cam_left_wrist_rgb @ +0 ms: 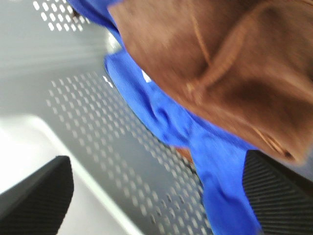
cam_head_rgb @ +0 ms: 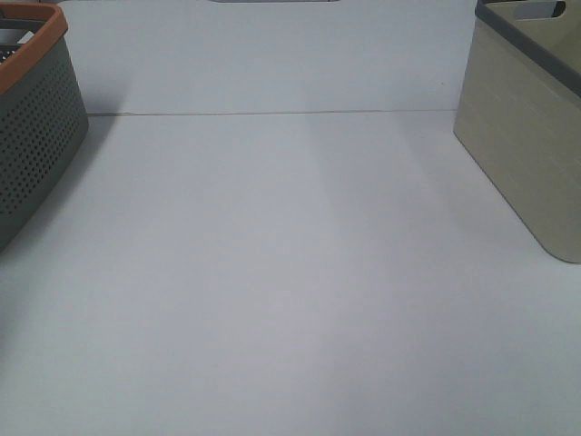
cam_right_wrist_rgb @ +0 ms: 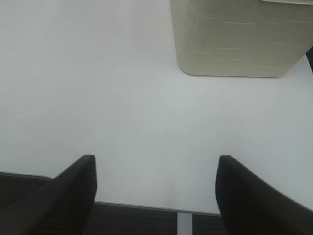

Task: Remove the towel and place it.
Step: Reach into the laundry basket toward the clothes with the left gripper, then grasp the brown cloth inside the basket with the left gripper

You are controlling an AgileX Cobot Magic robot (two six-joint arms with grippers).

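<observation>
Exterior high view shows a white table with two baskets on it. A grey basket, its wall punched with small holes and its rim orange, stands at the left edge toward the far side. A beige basket with a dark grey rim and a cut-out handle stands at the right edge, also toward the far side. The two are well apart, with bare table between them.

The left wrist view looks down into the grey basket, whose perforated wall fills one side of the picture. The towel, a reddish-brown plush cloth bunched into soft folds, lies inside that basket on top of a bright blue cloth. The blue cloth spills out from under it along the perforated wall. The left pincer is released: its two black ribbed fingers stand wide apart, one by the basket wall and the other close to the blue cloth and the towel's lower edge. Neither finger grips the towel, and the picture is too blurred to tell whether the nearer one touches the cloth.

The right wrist view shows the right pincer released too, with its dark fingers spread wide and nothing between them. It hangs above the near edge of the table, where dark floor shows past the rim. The beige basket stands farther in on the table.
</observation>
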